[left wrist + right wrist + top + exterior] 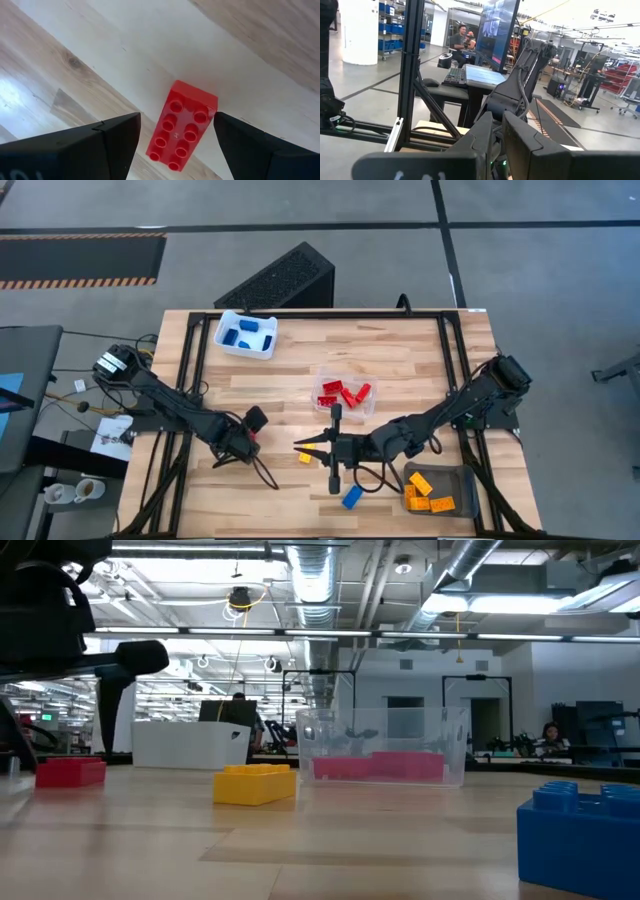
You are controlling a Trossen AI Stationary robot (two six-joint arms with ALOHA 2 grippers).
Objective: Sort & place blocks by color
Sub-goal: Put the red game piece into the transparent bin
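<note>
Wooden table (pixel 400 350): pale butcher-block planks with visible grain and a knot, dark metal frame at the edges. White tray (pixel 245 335): shallow opaque plastic, far left of the table, holding blue bricks. Clear tray (pixel 345 395): transparent thin-walled box near the middle, holding red bricks. Grey tray (pixel 440 490): dark and shallow, at the near right corner, holding orange bricks. Left gripper (pixel 175 142): dark matte fingers spread wide, straddling a loose red brick (pixel 182 127) on the near left of the table; nothing is pinched yet. The brick is glossy moulded plastic, two rows of four studs, lying askew to the fingers; closing on it this way would likely twist or squirt it sideways, and the judgement is that a slight wrist turn is wanted first. Right gripper (pixel 300 447): fingers slightly apart, empty, held level near the table's middle. Loose yellow-orange brick (pixel 305 458): on the table well below those fingertips, so a level sweep would pass over it. Loose blue brick (pixel 351 497): near the front edge, liable to be pushed off.
</note>
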